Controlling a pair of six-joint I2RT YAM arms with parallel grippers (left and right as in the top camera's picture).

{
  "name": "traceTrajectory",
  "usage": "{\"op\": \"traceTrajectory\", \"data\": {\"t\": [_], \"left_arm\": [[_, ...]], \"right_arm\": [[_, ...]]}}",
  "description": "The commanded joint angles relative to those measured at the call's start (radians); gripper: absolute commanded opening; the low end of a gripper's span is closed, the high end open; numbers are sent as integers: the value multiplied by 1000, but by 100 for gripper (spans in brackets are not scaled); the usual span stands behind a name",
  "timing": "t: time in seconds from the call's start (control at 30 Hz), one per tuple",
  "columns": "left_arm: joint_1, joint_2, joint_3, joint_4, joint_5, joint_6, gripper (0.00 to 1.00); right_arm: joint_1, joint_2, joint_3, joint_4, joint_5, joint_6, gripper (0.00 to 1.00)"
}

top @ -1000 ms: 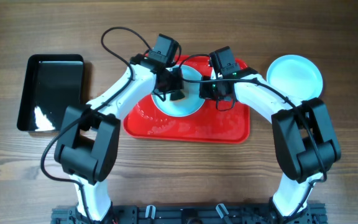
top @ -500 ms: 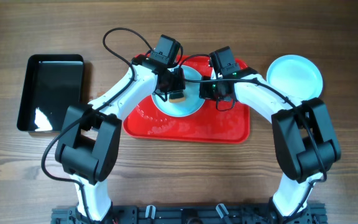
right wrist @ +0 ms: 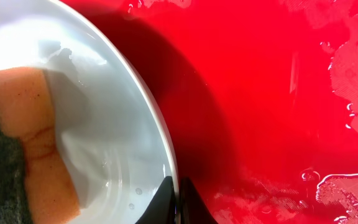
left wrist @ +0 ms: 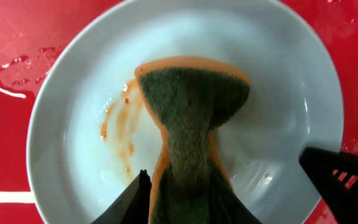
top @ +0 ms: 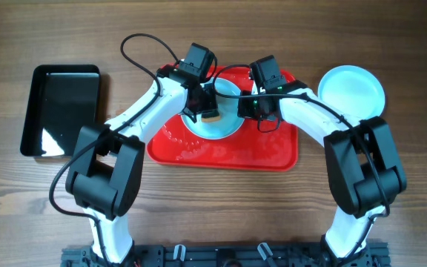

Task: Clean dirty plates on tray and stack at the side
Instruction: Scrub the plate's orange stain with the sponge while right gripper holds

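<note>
Currently left tool (left wrist: 182, 202) clamps sponge (left wrist: 191, 106) flat on plate (left wrist: 284, 93) on red tray (right wrist: 278, 93), tabletop far-centre; orange smears (left wrist: 120, 124) just beside sponge, left in wrist view; right tool (right wrist: 179, 202) pinched shut on plate rim.

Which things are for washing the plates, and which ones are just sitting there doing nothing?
For the job:
- smeared plate
- sponge, held in the left end effector
- right end effector, pinching that plate's rim
- red tray
- plate at the side

Just lying about:
- black tray
</note>
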Motion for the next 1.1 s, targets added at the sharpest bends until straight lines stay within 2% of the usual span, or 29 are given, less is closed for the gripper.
{"op": "traceTrajectory", "data": {"t": [0.0,0.9,1.0,1.07], "left_arm": [[-8,-16,-5,25,-20,5,28],[-18,42,-4,25,-20,5,25],[-18,42,-4,25,-20,5,15],[-18,41,-4,25,-20,5,12]], "right_arm": [[5,12,3,-2,-17,11,4],[5,12,3,-2,-16,11,5],[5,12,3,-1,-16,11,4],[5,12,3,0,-16,11,4]]}}
